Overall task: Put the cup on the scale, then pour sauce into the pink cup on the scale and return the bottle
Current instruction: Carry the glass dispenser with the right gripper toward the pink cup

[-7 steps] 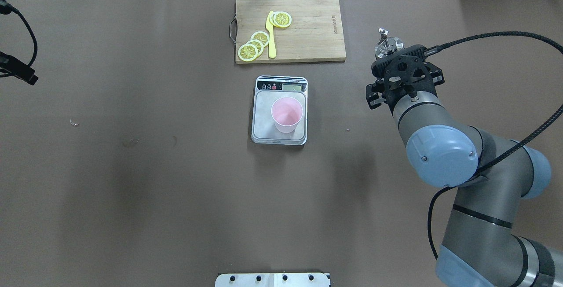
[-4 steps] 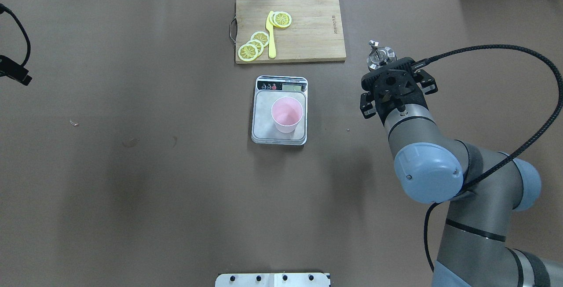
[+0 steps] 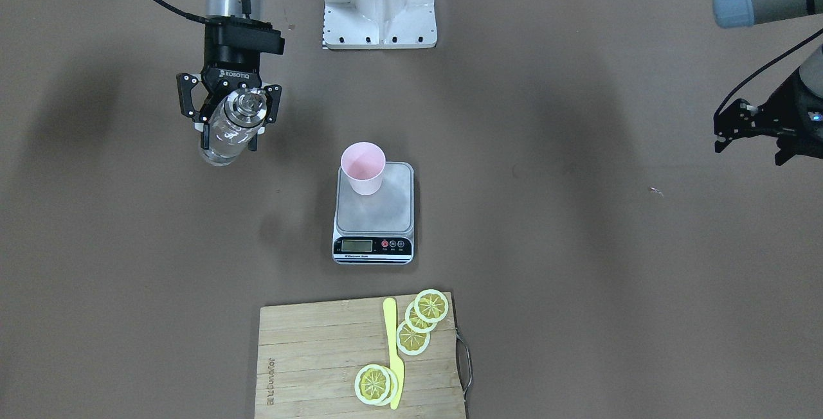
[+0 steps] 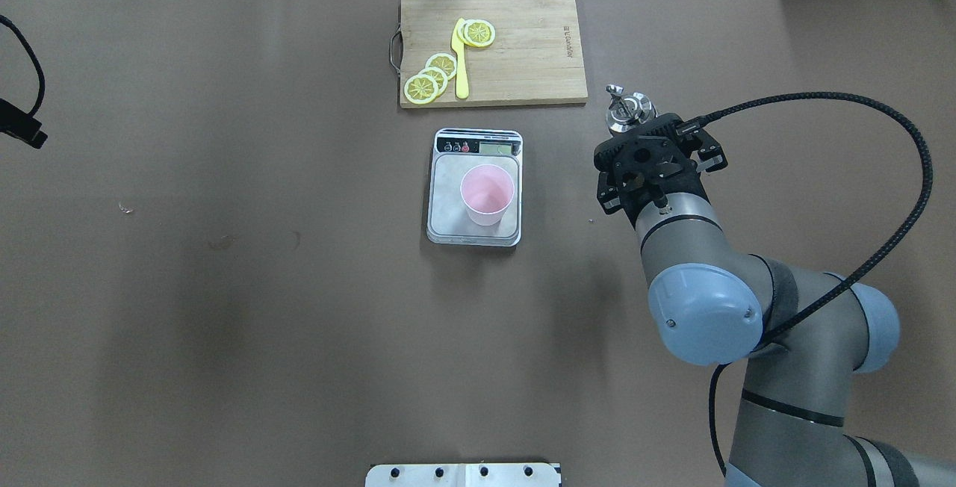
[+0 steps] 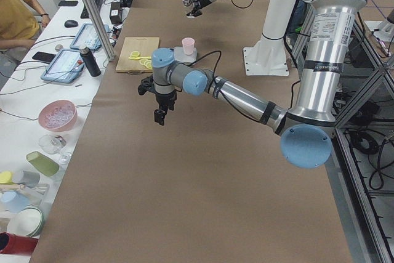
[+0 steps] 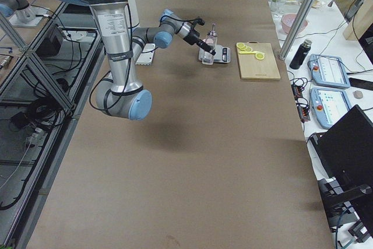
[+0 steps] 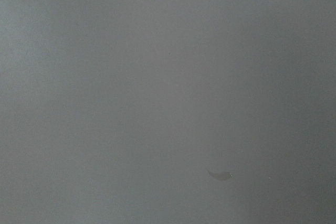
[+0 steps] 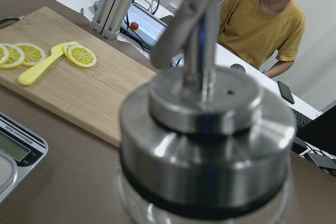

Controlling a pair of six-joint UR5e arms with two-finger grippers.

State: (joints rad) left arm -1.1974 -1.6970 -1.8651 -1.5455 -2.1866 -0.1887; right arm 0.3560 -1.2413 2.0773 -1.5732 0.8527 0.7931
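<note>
bottle (image 3: 231, 124) in right gripper (image 3: 229, 139) — apart from scale (image 3: 379, 213)

Leftward of the right pincer (image 3: 230, 124), which is clamped round the bottle (image 3: 220, 148), a stretch of bare brown table (image 3: 289, 181) runs open as far as the scale (image 3: 379, 212). On the scale's platform the cup (image 3: 364, 169) stands upright at the end nearer the robot. The cutting board (image 3: 308, 355), with lemon slices (image 3: 413, 337) and a yellow knife (image 3: 390, 342) lying flat on it, sits ahead and left of the pincer, beyond the scale. The left pincer (image 3: 755, 124) hangs well apart, far past the scale.
</note>
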